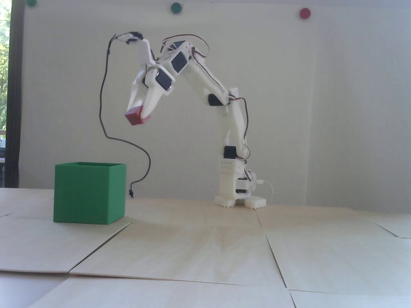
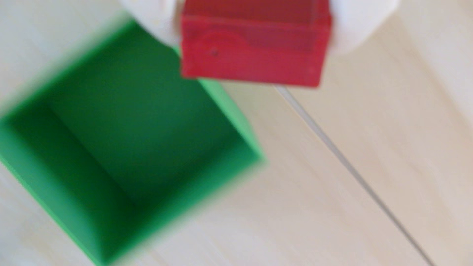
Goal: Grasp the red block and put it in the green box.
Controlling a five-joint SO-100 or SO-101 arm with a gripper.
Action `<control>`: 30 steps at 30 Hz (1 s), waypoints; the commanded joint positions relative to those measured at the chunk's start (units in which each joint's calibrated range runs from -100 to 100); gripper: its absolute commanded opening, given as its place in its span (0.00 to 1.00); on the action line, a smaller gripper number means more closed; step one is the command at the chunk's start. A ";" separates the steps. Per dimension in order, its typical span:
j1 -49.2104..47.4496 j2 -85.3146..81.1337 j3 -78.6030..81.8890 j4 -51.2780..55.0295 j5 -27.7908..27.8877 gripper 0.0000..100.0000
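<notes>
The pale wood-panelled bench carries the large, open-topped green plastic box, which stands empty, its mouth free to take a drop from above. Well above that box and off toward the arm's base, the white pincer is clamped on the small dark-red rectangular block, held high, I judge, to clear the box's rim. Behind the box rises a plain white wall.
</notes>
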 commanded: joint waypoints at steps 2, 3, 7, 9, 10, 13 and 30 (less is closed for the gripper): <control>-0.02 -2.64 -4.39 -9.36 -0.66 0.02; 0.06 -1.69 -4.39 -11.22 -0.66 0.02; 1.67 0.52 -4.57 -16.28 -0.66 0.02; 2.96 0.91 -4.92 -16.11 -0.45 0.02; 3.76 1.07 -4.92 -16.11 -0.40 0.02; 6.42 1.15 -4.92 -16.11 -0.24 0.02; 10.11 1.94 -4.39 -15.01 2.83 0.02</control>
